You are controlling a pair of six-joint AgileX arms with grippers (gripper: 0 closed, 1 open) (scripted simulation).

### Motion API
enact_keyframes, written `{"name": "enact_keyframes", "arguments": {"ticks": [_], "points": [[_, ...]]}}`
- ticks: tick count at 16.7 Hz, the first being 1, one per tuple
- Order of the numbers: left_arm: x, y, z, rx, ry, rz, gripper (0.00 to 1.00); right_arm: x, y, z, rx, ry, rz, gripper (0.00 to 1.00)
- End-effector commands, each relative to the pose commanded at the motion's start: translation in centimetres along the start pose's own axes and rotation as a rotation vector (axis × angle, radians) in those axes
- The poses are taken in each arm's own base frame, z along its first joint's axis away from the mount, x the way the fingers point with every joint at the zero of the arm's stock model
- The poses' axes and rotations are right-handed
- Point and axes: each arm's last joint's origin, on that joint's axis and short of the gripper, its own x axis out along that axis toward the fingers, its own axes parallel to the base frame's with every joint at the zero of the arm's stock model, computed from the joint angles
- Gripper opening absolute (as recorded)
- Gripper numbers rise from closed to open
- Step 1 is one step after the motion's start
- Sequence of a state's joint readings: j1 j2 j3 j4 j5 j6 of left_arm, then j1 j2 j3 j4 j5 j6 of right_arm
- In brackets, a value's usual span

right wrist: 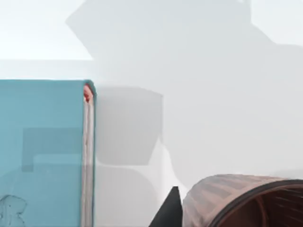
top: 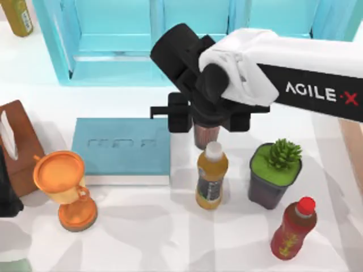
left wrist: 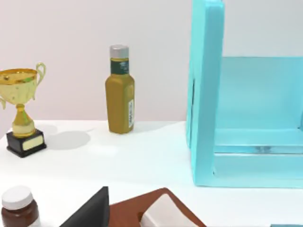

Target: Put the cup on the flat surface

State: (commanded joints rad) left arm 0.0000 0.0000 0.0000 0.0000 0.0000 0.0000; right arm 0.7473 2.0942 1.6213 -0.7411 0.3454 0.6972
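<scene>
My right pincer (top: 207, 122) hung over the middle of the bench (top: 170, 238), closed on the cup (top: 206, 135), whose brown lower part showed beneath it. The cup stood just beside the teal slab's (top: 122, 146) right edge, with the yellow bottle (top: 211, 175) close in front. A potted plant (top: 275, 173) and red bottle (top: 293, 228) stood toward the bench's right edge, an orange goblet (top: 65, 187) toward its left.

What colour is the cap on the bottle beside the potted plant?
Red. The cap tops the red bottle right of the potted plant, clearest in the top view.
</scene>
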Motion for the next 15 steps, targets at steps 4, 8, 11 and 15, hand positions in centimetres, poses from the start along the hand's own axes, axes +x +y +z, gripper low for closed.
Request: {"name": "enact_keyframes", "arguments": {"ticks": [4, 8, 11, 15], "points": [[0.0, 0.0, 0.0, 0.0, 0.0, 0.0, 1.0, 0.0, 0.0, 0.0, 0.0, 0.0, 0.0, 0.38], [0.0, 0.0, 0.0, 0.0, 0.0, 0.0, 1.0, 0.0, 0.0, 0.0, 0.0, 0.0, 0.0, 0.68], [0.0, 0.0, 0.0, 0.0, 0.0, 0.0, 1.0, 0.0, 0.0, 0.0, 0.0, 0.0, 0.0, 0.9], [0.0, 0.0, 0.0, 0.0, 0.0, 0.0, 1.0, 0.0, 0.0, 0.0, 0.0, 0.0, 0.0, 1.0]]}}
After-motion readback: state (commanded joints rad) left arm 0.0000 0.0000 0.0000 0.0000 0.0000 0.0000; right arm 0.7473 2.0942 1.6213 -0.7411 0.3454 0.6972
